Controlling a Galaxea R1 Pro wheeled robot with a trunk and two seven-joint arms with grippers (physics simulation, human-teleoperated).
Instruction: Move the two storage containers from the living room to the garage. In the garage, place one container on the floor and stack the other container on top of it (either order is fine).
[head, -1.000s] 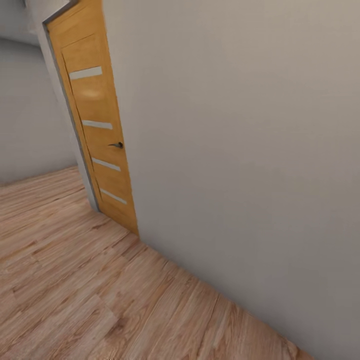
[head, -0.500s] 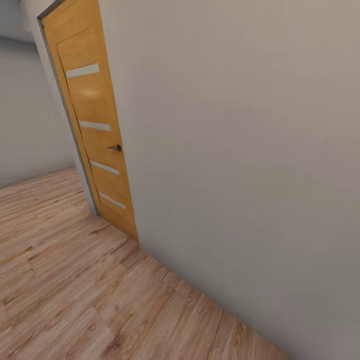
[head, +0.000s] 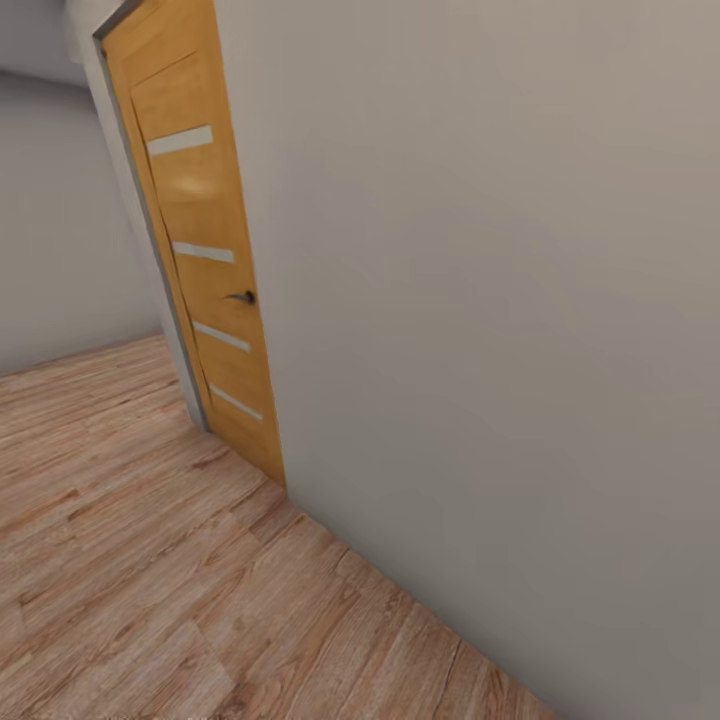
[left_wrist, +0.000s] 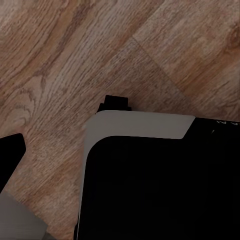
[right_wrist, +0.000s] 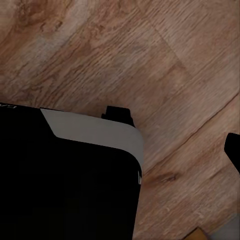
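We face a plain wall and a closed door, on our way across wood planks.

A grey-white wall (head: 480, 300) takes up most of our head view, and beside it stands an orange wooden door (head: 200, 260) with pale slits and a dark handle (head: 242, 297). Light plank flooring (head: 130, 560) runs below. Our wrist views look down on the robot's black-and-grey base (left_wrist: 150, 180) over the same planks; we cannot tell whether either pincer is wide or closed.
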